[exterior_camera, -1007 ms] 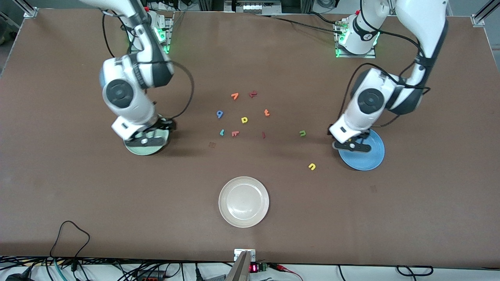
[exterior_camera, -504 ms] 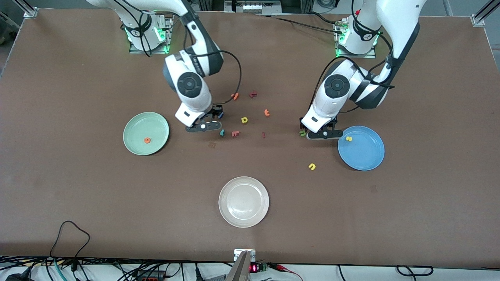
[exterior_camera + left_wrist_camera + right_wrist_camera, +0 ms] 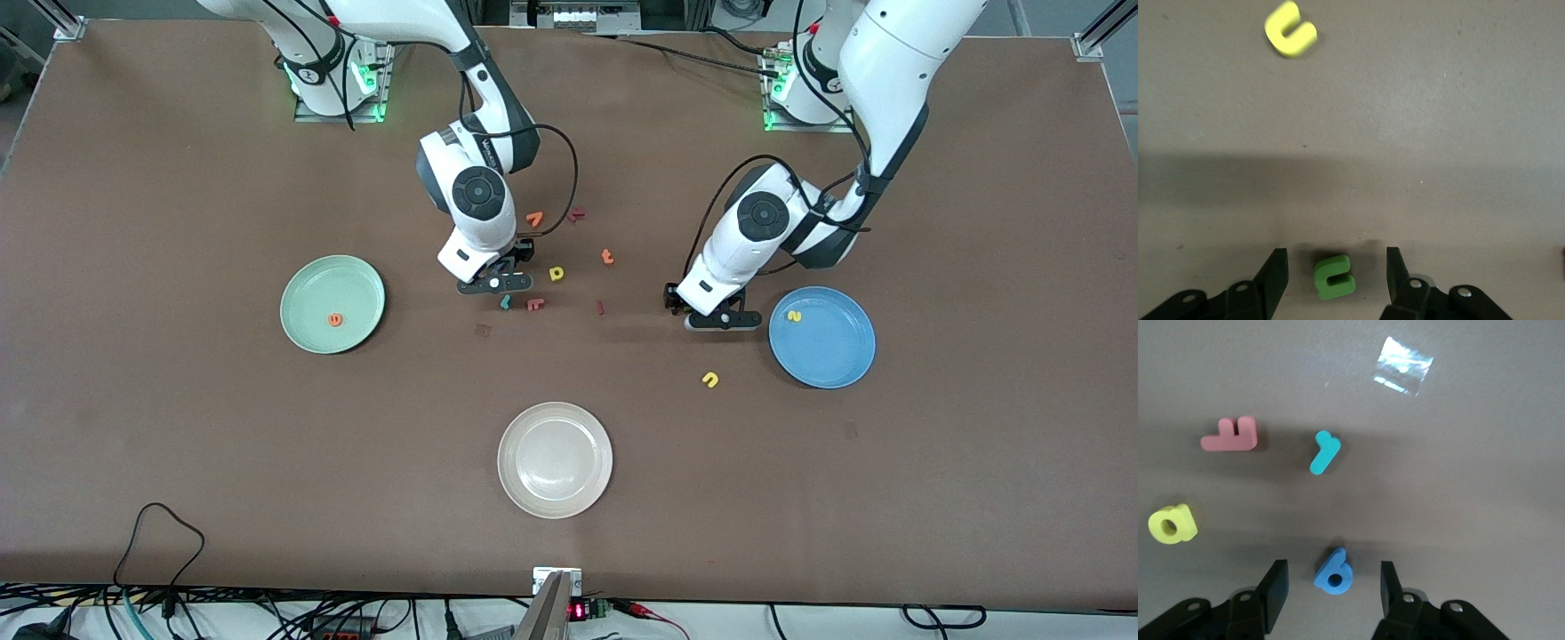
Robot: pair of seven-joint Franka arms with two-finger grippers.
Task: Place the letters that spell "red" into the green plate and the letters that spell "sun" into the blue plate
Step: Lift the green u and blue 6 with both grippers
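While both arms reach down, left hand (image 3: 1337, 270) open astride green "n" (image 3: 1333, 277), right hand (image 3: 1331, 583) open astride blue "d" (image 3: 1334, 572).

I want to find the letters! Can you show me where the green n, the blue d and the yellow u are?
green n (image 3: 1333, 277), left wrist view, on its middle bend.
blue d (image 3: 1334, 574), right wrist view, on its round part.
yellow u (image 3: 709, 380), front view, on its curved base.
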